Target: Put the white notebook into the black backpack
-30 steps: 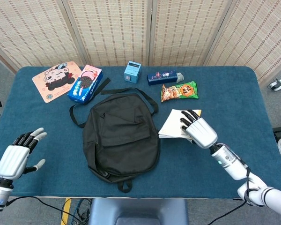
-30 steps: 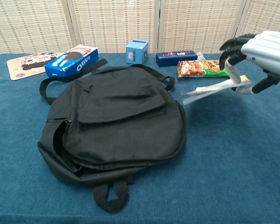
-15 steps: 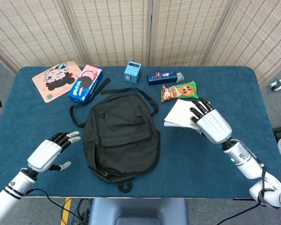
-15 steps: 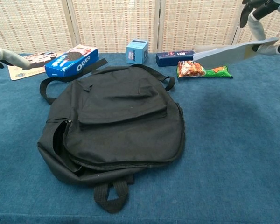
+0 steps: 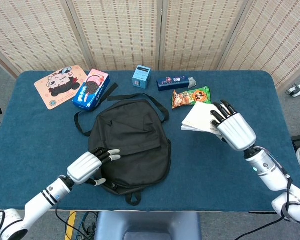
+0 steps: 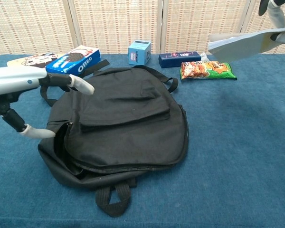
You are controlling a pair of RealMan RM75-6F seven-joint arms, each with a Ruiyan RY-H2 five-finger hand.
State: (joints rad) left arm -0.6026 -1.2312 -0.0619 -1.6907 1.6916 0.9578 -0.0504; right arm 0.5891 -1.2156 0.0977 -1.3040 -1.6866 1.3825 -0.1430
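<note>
Our right hand grips the white notebook, lifted above the table to the right of the black backpack; our left hand, fingers spread and empty, hovers at the backpack's lower-left edge; a snack packet lies beyond

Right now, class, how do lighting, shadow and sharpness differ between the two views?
Head view: even light, no glare, everything sharp, with a soft shadow under the notebook. Chest view: the left robot hand looms large and slightly soft near the lens, the right robot hand is cropped at the corner; the backpack shows little detail.
</note>
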